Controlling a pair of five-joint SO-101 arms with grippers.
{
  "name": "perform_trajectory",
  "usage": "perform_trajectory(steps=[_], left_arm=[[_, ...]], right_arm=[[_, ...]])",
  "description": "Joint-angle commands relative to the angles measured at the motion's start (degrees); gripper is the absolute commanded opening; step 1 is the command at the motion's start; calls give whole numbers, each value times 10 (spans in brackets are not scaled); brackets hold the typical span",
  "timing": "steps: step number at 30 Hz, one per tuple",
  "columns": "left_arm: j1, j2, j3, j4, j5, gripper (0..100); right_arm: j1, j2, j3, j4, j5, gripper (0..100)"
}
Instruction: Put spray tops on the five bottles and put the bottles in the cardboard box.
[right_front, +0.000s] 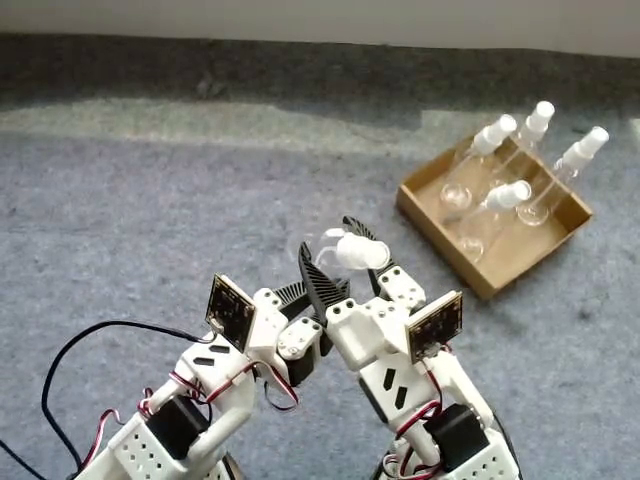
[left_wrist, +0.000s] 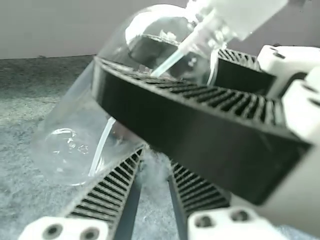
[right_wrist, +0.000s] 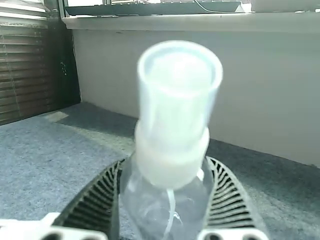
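The right gripper's (right_wrist: 167, 167) fingers are clenched on the last bottle (right_wrist: 160, 210), its spray top (right_wrist: 179, 100) seemingly seated. The left gripper (left_wrist: 157, 162) sits just beside, fingers drawn together on nothing. Four capped bottles (right_front: 480, 222) lie in the cardboard box (right_front: 440, 250) at two o'clock. Capping looks done; next comes the carry there, then a gentle release beside the others.
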Motion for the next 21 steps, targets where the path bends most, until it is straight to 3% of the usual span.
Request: perform_trajectory(steps=[1,6,10,21], left_arm=[[-15,-5,12,-19,1,5],[1,-5,7,60,0,5],[-1,-5,9,68,0,5],[-3,-5,12,98,0,5]], right_arm=[[22,-3,-9,11,2,77],[127,-3,-9,11,3,77],[200,-2,-11,11,4,77],[321,0,-188,108,117,77]])
